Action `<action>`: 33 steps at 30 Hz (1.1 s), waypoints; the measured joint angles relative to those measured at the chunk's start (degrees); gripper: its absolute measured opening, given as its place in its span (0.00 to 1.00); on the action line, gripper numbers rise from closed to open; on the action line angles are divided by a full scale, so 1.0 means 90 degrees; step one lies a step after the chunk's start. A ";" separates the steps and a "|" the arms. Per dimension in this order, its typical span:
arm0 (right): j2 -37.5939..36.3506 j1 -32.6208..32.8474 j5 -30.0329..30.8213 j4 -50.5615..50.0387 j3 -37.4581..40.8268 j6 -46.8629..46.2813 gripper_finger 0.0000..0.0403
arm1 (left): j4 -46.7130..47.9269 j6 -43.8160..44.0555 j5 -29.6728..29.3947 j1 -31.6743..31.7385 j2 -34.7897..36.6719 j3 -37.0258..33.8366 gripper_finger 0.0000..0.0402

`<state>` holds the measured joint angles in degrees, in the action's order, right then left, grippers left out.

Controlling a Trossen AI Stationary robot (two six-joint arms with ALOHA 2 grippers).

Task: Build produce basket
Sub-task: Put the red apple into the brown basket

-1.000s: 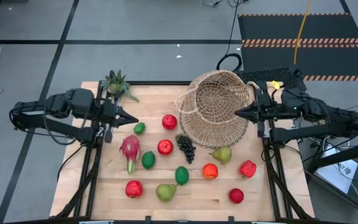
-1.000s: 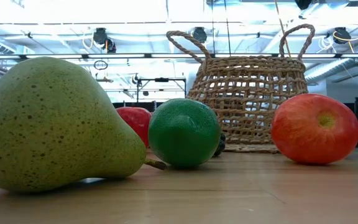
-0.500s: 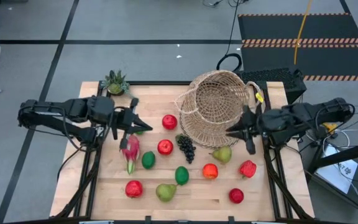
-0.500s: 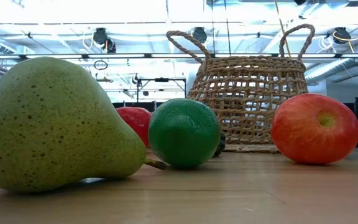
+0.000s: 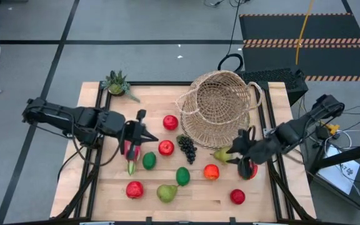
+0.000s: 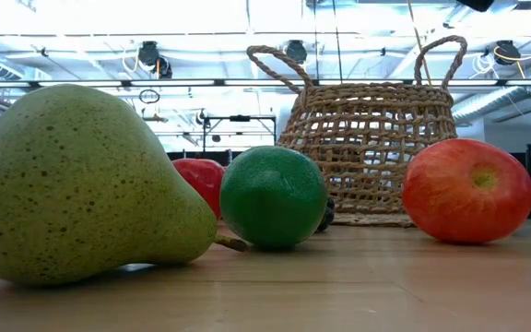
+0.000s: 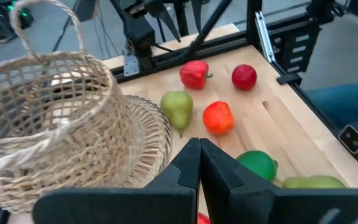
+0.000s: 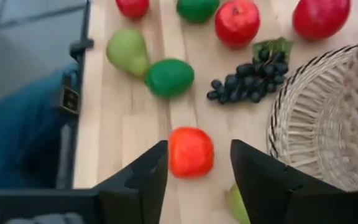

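Produce lies scattered over the bench (image 5: 111,181), none in the basket (image 5: 216,107), and we judge the orange fruit (image 8: 191,152) nearest our right end effector (image 8: 197,163), framed between its spread fingers, while our left end effector (image 5: 144,134), pressed together, hangs over the dragon fruit (image 5: 130,155).

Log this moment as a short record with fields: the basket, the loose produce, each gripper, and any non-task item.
basket: wicker basket at the far side of the table, no fruit visible inside
produce: all loose on the tabletop, including grapes, an orange fruit and a pear
left gripper: shut, holding nothing, over the dragon fruit
right gripper: open, holding nothing, near the pear and orange fruit
other: small potted plant at the far left corner
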<state>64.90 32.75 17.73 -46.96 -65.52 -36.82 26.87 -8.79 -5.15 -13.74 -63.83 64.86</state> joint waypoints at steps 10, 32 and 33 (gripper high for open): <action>0.1237 0.0173 0.0192 0.0041 0.0000 0.1304 0.56 | 0.0159 0.0862 -0.0547 -0.0509 -0.0559 0.0000 0.02; 0.2668 0.0165 0.0045 0.0562 0.0131 0.6183 0.88 | -0.0907 0.1356 -0.1224 -0.0946 -0.1288 -0.0005 0.02; 0.2671 0.0166 0.0048 0.0621 0.0208 0.6502 0.89 | -0.0910 0.1354 -0.1256 -0.0946 -0.1289 -0.0004 0.02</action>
<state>88.94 34.24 18.16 -41.37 -63.65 21.70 18.67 3.40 -16.46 -22.26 -75.44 64.82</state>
